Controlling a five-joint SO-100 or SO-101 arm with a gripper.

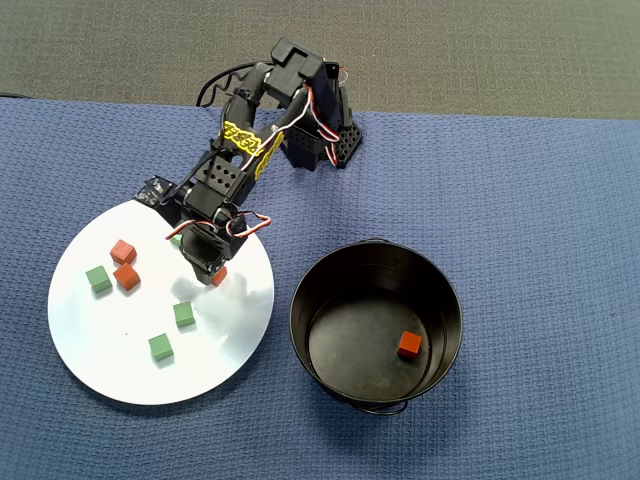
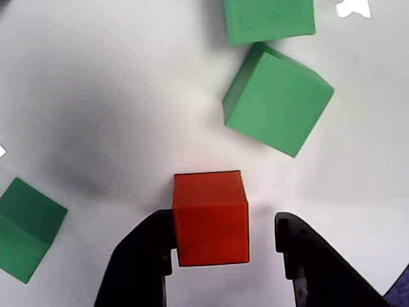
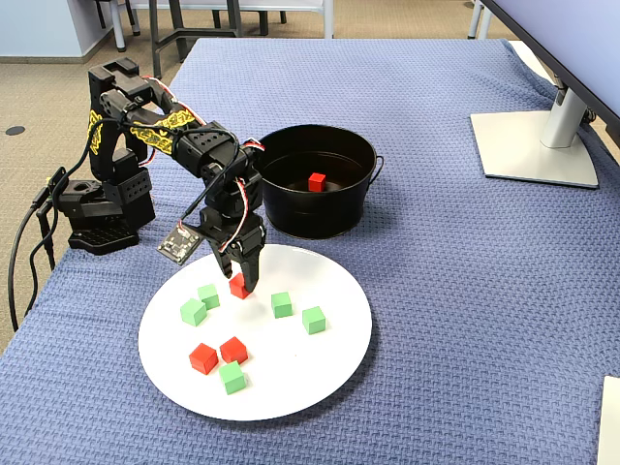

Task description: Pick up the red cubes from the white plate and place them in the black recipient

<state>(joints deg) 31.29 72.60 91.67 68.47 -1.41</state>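
A red cube [image 2: 211, 217] rests on the white plate [image 2: 96, 96] between my gripper's [image 2: 225, 231] black fingers. The left finger [image 2: 144, 262] touches it; the right finger [image 2: 307, 256] stands apart with a gap, so the gripper is open. In the overhead view the gripper [image 1: 212, 272] hangs over the plate's [image 1: 100, 345] upper right part. Two more red cubes [image 1: 122, 250] [image 1: 127, 276] lie at the plate's left. The black recipient [image 1: 445, 300] stands to the right with one red cube [image 1: 408, 344] inside. The fixed view shows the gripper [image 3: 244, 283] at the cube [image 3: 236, 287].
Several green cubes [image 1: 98, 279] [image 1: 184, 314] [image 1: 160, 348] share the plate, two of them close ahead of the jaws [image 2: 278, 99]. The arm's base [image 3: 97, 213] stands at the table's edge. A monitor stand [image 3: 538, 145] is far off on the blue cloth.
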